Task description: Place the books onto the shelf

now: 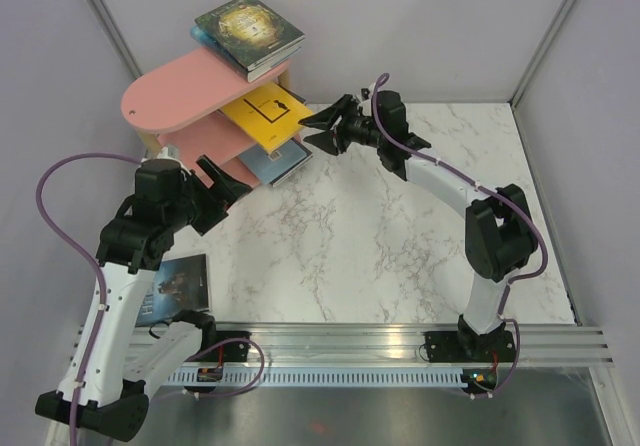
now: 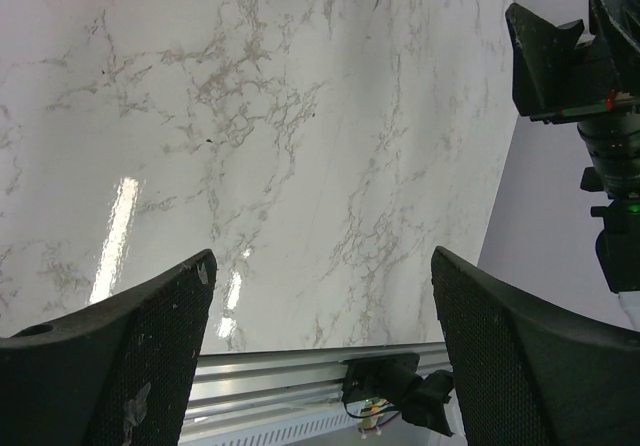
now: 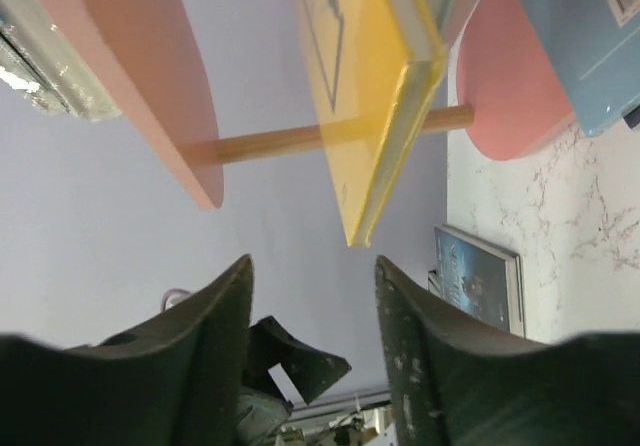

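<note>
Top external view: the marbled tabletop (image 1: pixel 380 236) fills the floor of the cell. The pink shelf (image 1: pixel 180 91) stands directly ahead of both grippers, at the far left corner. Its three oval boards are joined by a light wooden post (image 3: pixel 270 143), which the right wrist view shows beyond the fingers.

A stack of dark books (image 1: pixel 250 31) with gold and teal art lies on the top board, above and beyond the right gripper (image 1: pixel 310 133). The yellow book (image 1: pixel 262 109) rests on the middle board and sticks out over the edge. Its near corner reaches just in front of the right gripper's fingertips. In the right wrist view that corner (image 3: pixel 370 96) points toward the gap between the fingers, which stand apart with nothing clamped between them.

A light blue book (image 1: pixel 280 161) lies on the lowest board. It is just below the right gripper and just beside the left gripper (image 1: pixel 232 184). A dark book (image 1: pixel 182 284) lies flat on the tabletop, well behind the left gripper and next to that arm.

In the left wrist view the left gripper (image 2: pixel 322 261) is spread wide over bare marble and holds nothing.
</note>
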You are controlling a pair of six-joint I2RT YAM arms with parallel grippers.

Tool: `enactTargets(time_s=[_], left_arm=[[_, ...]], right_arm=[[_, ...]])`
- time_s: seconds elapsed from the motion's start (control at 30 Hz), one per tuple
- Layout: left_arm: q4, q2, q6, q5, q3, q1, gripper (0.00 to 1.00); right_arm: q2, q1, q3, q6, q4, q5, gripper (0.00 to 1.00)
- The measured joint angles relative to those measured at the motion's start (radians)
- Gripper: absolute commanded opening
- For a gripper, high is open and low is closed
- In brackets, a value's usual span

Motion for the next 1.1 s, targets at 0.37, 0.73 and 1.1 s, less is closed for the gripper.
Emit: enactTargets(time_s=[0.37,0.73,1.1], left_arm=[[0.006,-0.066,0.000,0.027,-0.004,0.000,0.89],[-0.010,-0.095,0.000,0.026,-0.004,0.000,0.89],[-0.012,-0.087,0.001,0.026,-0.004,0.000,0.89]], right_arm=[[0.026,0.037,0.039,-0.026,-0.031,0.032,0.20],[0.110,0.047,0.124,-0.027,-0.054,0.053,0.13],[0.238,0.047,0.271,0.002,-0.054,0.060,0.11]])
